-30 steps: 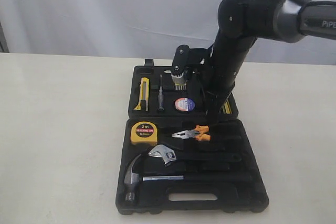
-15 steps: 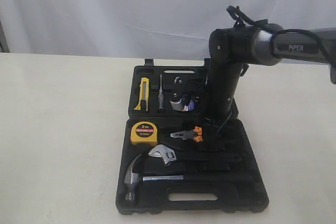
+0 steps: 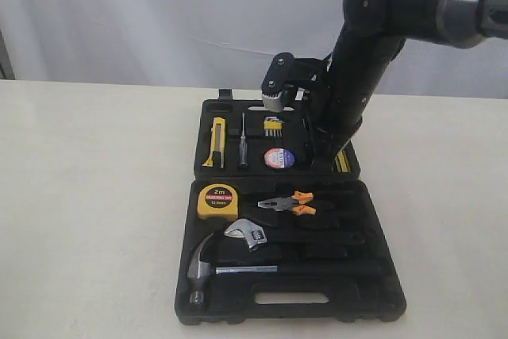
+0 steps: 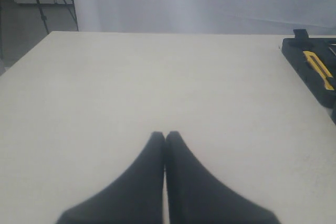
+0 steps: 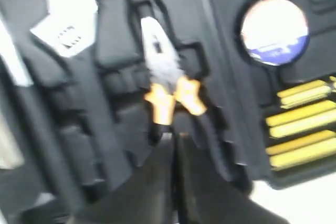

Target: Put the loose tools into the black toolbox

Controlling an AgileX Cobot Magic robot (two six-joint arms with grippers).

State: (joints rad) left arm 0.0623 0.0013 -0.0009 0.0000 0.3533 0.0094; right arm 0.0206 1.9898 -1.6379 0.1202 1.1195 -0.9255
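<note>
The black toolbox [image 3: 373, 291] lies open on the table. In its slots sit the orange-and-black pliers [image 3: 288, 204], the yellow tape measure [image 3: 217, 201], the black tape roll [image 3: 279, 157] and the yellow-black utility knife [image 3: 217, 142]. My right gripper [image 5: 172, 136] is shut on nothing and hovers just above the handles of the pliers [image 5: 160, 72], with the tape roll [image 5: 274, 30] beyond. In the exterior view its fingers are lost against the black arm. My left gripper [image 4: 165, 134] is shut over bare table, well clear of the toolbox [image 4: 294, 51] and the knife [image 4: 317, 69].
A steel hammer [image 3: 205, 263] and an adjustable wrench [image 3: 246, 233] fill the near half. Yellow hex keys [image 3: 273, 125] and a small screwdriver [image 3: 243, 140] sit in the far half. The right arm [image 3: 357, 61] leans over the far half. Pale table [image 3: 87, 196] surrounds the case.
The right arm dipped low over the far half of the box half a second ago and has lifted back up. The tape roll and hex keys show again. The pliers have shifted slightly; the other tools have not moved.
</note>
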